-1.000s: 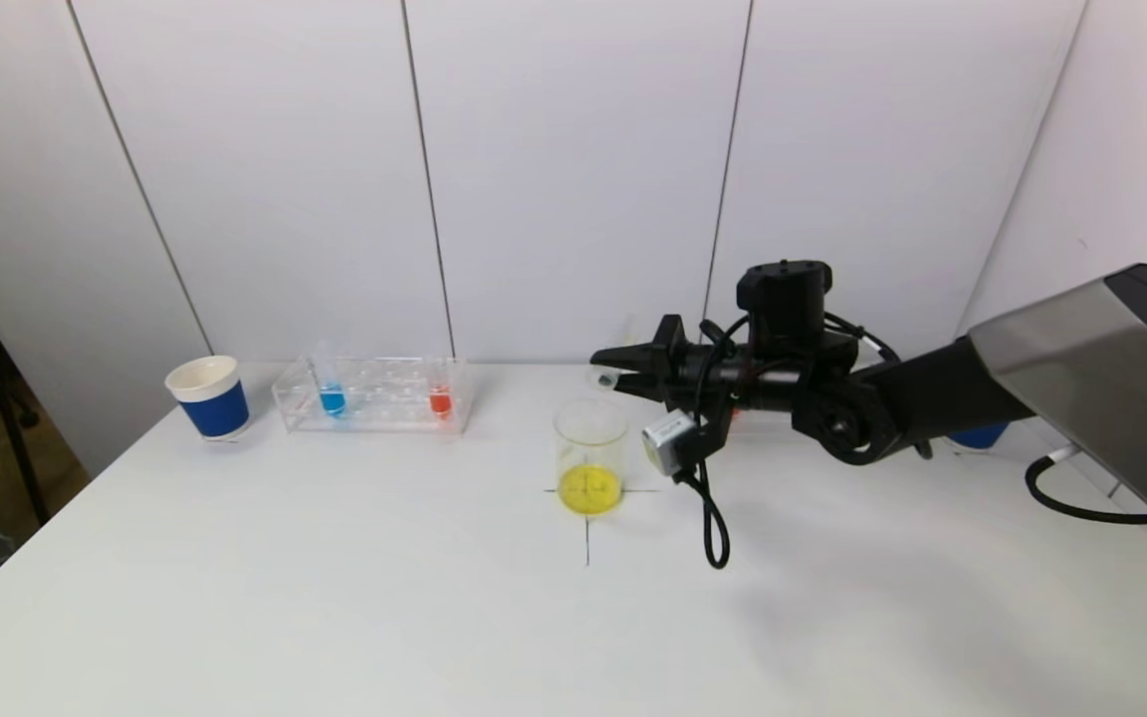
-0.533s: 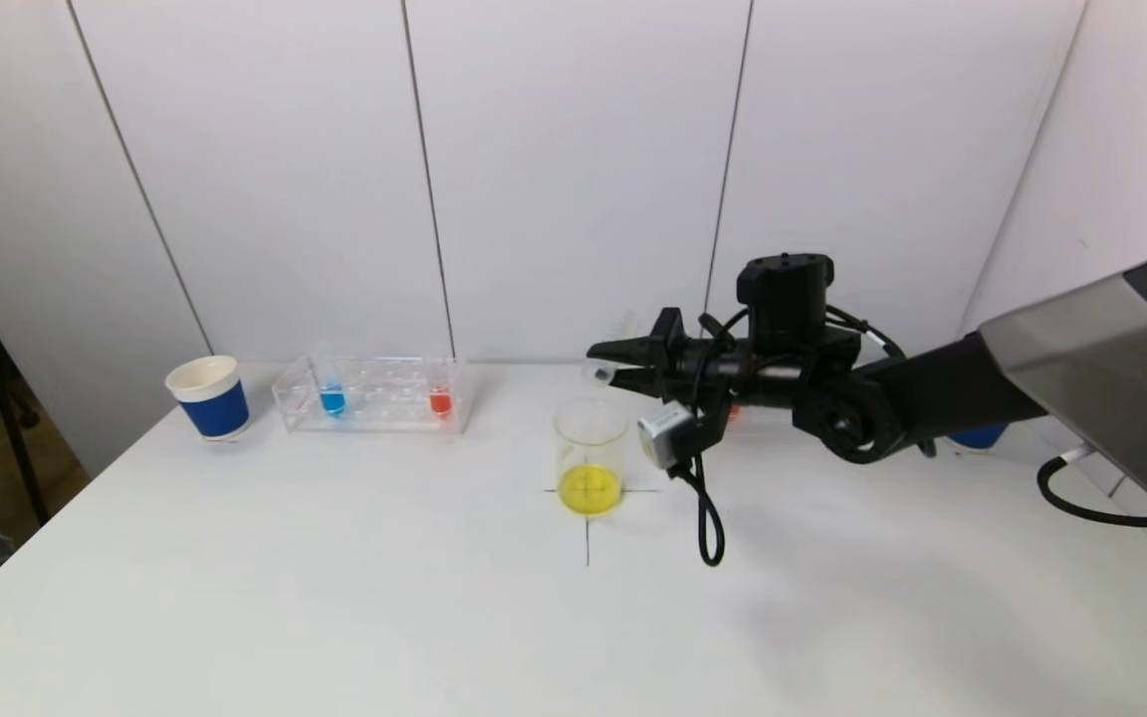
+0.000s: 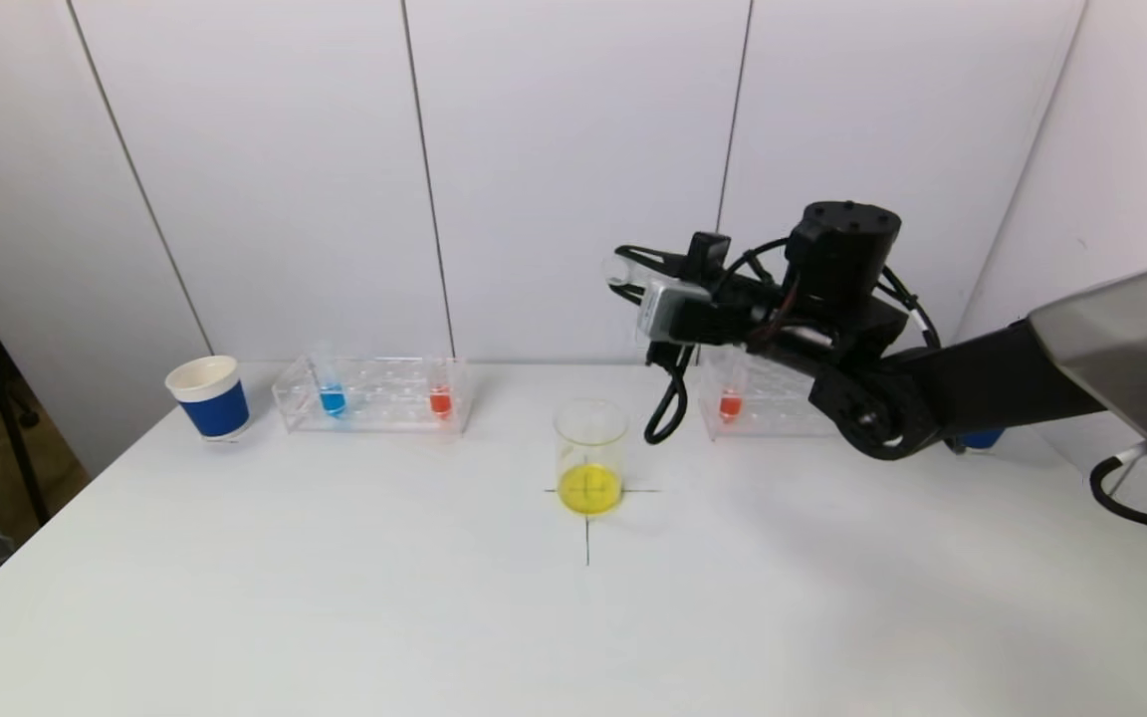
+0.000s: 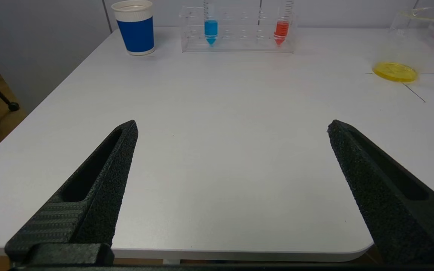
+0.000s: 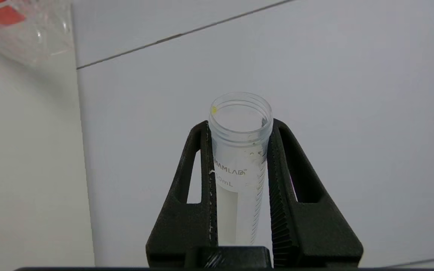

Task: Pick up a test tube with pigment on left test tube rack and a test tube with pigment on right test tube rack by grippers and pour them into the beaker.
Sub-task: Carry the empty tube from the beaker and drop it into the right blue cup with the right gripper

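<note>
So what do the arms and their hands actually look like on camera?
Right arm: black joints, silver-grey upper casing, looped black cables, small silver-grey camera box by the wrist. Right hand: black tapered fingers with slots and ribbed pads. Left hand: matching rough-textured black slotted fingers.

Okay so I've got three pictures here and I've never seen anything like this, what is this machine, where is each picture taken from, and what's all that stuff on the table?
This is a two-armed robot at a white table. The wide picture comes from a camera on its head. The other two come from cameras on its wrists, looking out between each gripper's two black fingers.

The right gripper is raised above the table, shut on a clear test tube that looks emptied apart from a yellow speck at its rim. The left gripper is open near the table's front edge, holding nothing.

On the table: a beaker with yellow liquid in the middle, a left rack with a blue tube and a red tube, a right rack with another red-filled tube, and a blue paper cup.
</note>
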`<state>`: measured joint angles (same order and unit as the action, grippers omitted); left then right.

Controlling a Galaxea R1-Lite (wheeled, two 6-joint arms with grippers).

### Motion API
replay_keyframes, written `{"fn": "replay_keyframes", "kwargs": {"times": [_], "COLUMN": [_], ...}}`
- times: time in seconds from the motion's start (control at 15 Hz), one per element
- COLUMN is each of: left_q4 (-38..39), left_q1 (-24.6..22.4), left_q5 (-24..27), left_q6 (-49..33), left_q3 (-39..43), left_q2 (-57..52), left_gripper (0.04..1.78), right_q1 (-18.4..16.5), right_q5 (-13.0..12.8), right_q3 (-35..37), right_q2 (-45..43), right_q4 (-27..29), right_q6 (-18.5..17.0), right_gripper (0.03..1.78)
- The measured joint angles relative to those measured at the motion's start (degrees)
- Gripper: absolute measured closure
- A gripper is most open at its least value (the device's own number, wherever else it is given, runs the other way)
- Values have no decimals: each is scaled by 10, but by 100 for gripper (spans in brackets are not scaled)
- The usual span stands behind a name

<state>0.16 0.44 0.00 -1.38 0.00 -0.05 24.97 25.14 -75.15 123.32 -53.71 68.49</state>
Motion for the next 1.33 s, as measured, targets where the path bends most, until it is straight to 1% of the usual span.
{"fn": "replay_keyframes", "kwargs": {"times": [0.07, 0.33, 0.53, 0.67, 0.87, 1.0, 1.13, 1.33], "left_q4": [0, 0, 0, 0, 0, 0, 0, 0], "left_q1": [0, 0, 0, 0, 0, 0, 0, 0], "left_q5": [0, 0, 0, 0, 0, 0, 0, 0], "left_q6": [0, 0, 0, 0, 0, 0, 0, 0], "left_q3": [0, 0, 0, 0, 0, 0, 0, 0], "left_q2": [0, 0, 0, 0, 0, 0, 0, 0], "left_gripper": [6, 6, 6, 6, 6, 6, 6, 6], "right_q1": [-1, -4, -9, -17, -41, -66, -100, -166], "right_q5": [-15, -93, -147, -173, -196, -206, -210, -212], "right_q3": [1, -1, -5, -7, -18, -33, -43, -52], "right_q2": [-5, -25, -41, -56, -79, -94, -107, -120], "right_q4": [-4, -10, -3, 13, 51, 82, 108, 136], "right_q6": [-36, -179, -274, -328, -392, -443, -480, -529], "right_gripper": [136, 136, 136, 136, 136, 136, 136, 136]}}
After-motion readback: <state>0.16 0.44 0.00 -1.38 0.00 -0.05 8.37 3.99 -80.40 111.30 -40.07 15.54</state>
